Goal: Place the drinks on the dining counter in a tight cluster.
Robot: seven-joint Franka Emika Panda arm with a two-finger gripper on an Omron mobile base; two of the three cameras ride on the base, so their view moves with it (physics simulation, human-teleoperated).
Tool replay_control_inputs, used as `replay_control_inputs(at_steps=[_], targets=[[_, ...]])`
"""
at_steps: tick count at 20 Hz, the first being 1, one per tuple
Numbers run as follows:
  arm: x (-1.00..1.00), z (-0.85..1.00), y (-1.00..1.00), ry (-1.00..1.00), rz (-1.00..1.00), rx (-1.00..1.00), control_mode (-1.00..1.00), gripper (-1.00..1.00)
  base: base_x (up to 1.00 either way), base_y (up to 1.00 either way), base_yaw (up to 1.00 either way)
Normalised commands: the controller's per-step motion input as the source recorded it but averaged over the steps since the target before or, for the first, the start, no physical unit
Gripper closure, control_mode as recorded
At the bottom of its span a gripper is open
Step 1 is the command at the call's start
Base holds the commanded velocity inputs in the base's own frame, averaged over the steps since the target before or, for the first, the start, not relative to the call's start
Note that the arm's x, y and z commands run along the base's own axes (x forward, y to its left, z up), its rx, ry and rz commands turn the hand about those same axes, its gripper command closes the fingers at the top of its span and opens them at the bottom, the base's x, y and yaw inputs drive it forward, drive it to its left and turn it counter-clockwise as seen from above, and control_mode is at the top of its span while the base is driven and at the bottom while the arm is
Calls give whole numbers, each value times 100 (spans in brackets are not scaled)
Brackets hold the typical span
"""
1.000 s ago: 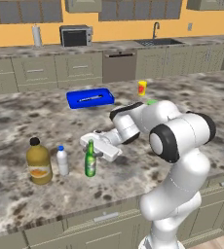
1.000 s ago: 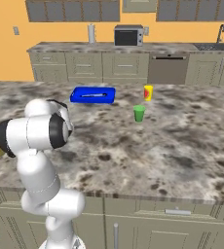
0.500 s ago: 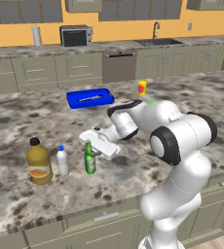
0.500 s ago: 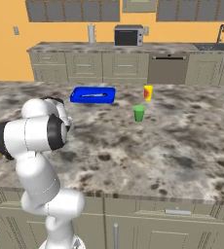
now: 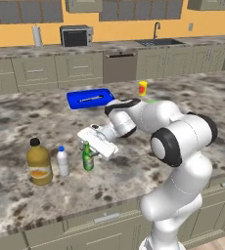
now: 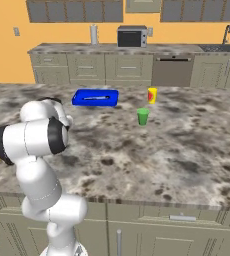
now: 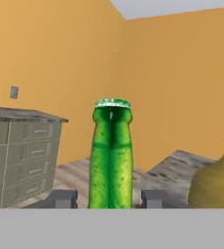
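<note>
Item: green bottle, tilted just above the speckled granite counter, clamped in my gripper. Beyond it: white bottle, then juice jug. Behind my gripper: blue tray, orange walls, olive-grey cabinets.

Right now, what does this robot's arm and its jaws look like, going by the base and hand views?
The arm is glossy white with rounded, bulbous links and dark ring bands at the joints. It ends in a flat white hand block carrying the gripper. In the hand view the two fingertips are small, dark grey, squared blocks. No cables or markings are visible.
</note>
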Motion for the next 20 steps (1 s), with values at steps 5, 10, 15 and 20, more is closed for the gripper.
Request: replay_control_inputs(at_steps=[5,10,15,20], targets=[[0,-5,0,-6,0,15,-100,100,0,0,0],[1,-5,0,0,0,25,-100,100,0,0,0],[8,-16,-10,0,0,21,-100,100,0,0,0],[15,-16,-4,0,0,11,-100,100,0,0,0]])
